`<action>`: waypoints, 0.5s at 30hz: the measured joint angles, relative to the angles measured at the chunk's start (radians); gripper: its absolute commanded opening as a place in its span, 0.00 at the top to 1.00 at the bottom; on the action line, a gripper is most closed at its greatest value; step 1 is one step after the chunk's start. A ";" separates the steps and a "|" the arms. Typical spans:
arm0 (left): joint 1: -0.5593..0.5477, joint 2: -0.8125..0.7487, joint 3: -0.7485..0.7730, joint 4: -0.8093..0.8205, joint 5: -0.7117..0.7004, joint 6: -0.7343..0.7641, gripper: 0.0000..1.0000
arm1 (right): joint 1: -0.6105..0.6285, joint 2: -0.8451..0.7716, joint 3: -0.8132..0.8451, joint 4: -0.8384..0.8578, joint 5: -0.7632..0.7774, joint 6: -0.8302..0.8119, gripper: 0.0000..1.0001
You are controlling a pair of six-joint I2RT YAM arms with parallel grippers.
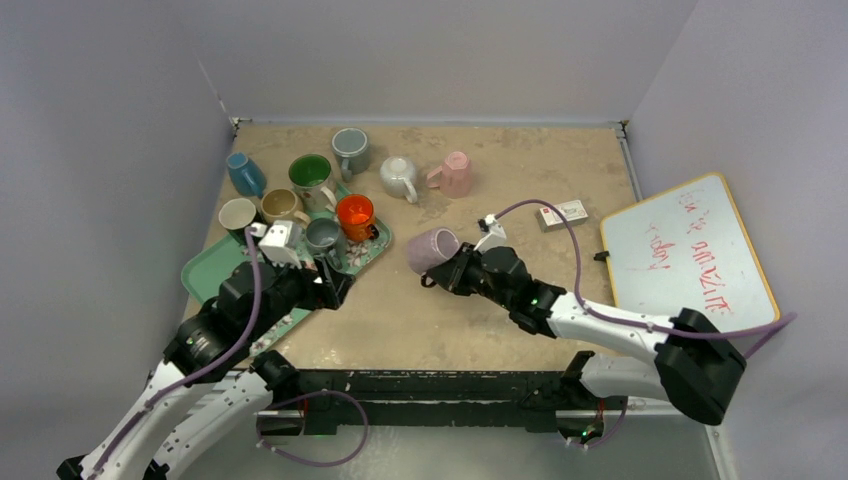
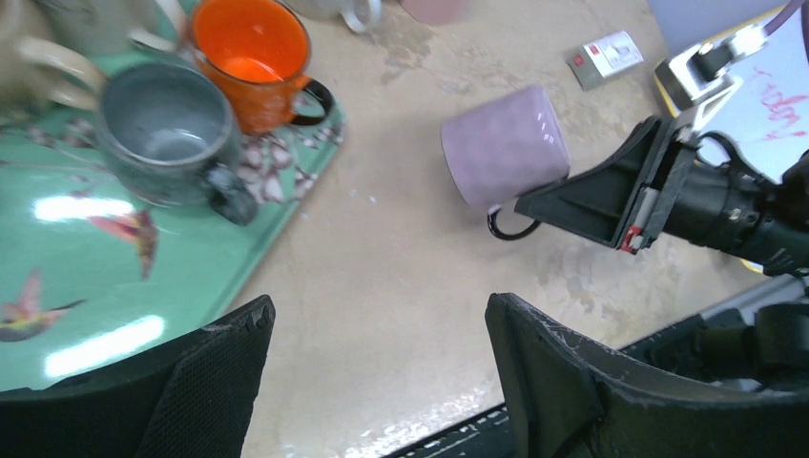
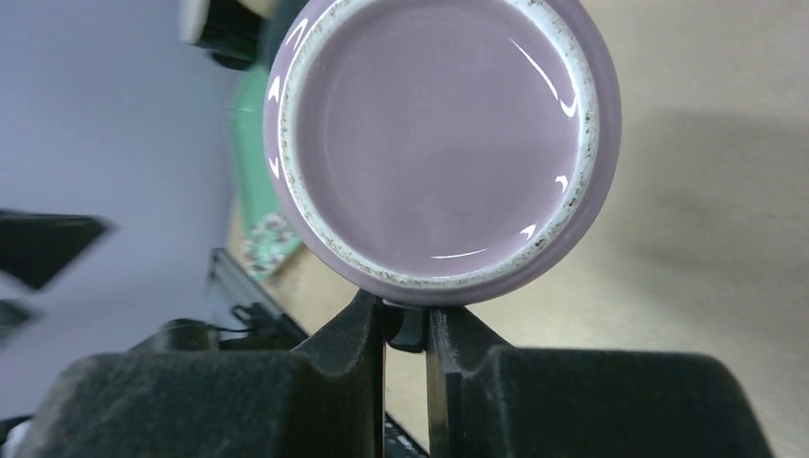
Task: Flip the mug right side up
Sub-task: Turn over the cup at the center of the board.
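Overhead, top external view: ten mugs in all. Five stood on the green tray, four on the table beyond it, and one lilac mug lay tipped on its side just right of the tray. One whiteboard and one small box lay well right of the tray. The right gripper was clamped on the lilac mug's handle. The left gripper hung over the tray's right edge.

Left wrist view: three whole mugs, namely the orange mug and grey mug on the tray and the lilac mug right of it. The left gripper's fingers were spread wide, holding nothing.

Right wrist view: one mug, its base facing the camera, with the fingers pinched on the dark handle. Whether the mug touched the table could not be told.
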 measured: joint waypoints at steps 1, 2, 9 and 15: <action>0.000 0.005 -0.021 0.017 0.023 -0.015 0.16 | 0.000 -0.022 -0.009 0.022 -0.010 0.002 1.00; 0.000 0.012 -0.040 0.029 0.047 -0.027 0.15 | 0.000 -0.040 -0.017 0.043 -0.017 0.003 1.00; 0.000 0.094 -0.102 0.179 0.257 -0.093 0.09 | 0.001 -0.060 -0.043 0.179 -0.074 0.003 1.00; 0.000 0.096 -0.150 0.288 0.337 -0.131 0.10 | 0.001 -0.060 -0.047 0.238 -0.114 0.007 1.00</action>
